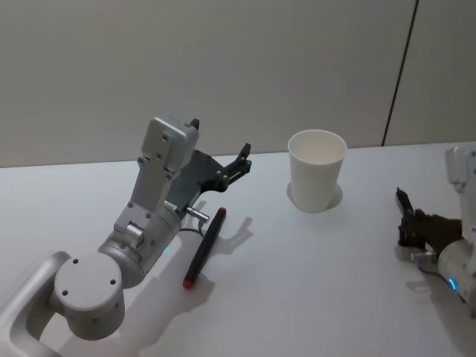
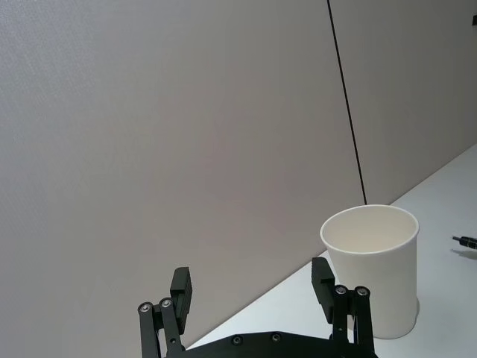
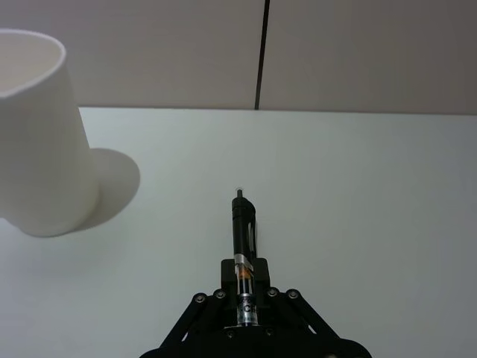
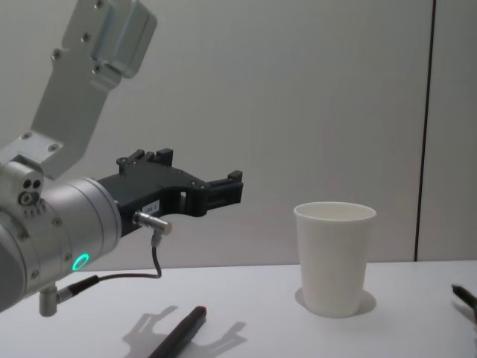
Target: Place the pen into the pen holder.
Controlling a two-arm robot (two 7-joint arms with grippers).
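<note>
Right pincer point(image 3: 242, 277) grips the pen point(image 3: 242, 224) by one end — ready for the pen holder point(image 3: 37, 149); left pincer point(image 2: 252, 287) hangs wide, empty.

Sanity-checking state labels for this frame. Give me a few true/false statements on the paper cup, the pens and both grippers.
1. The white paper cup stands upright on the white table. True.
2. The left gripper holds the black pen with a red end. False: the gripper is open and empty, raised above the table, and that pen lies flat on the table near the left arm.
3. The right gripper is shut on a second black pen. True.
4. A pen already stands in the cup. False: what shows of the cup's inside is empty.
</note>
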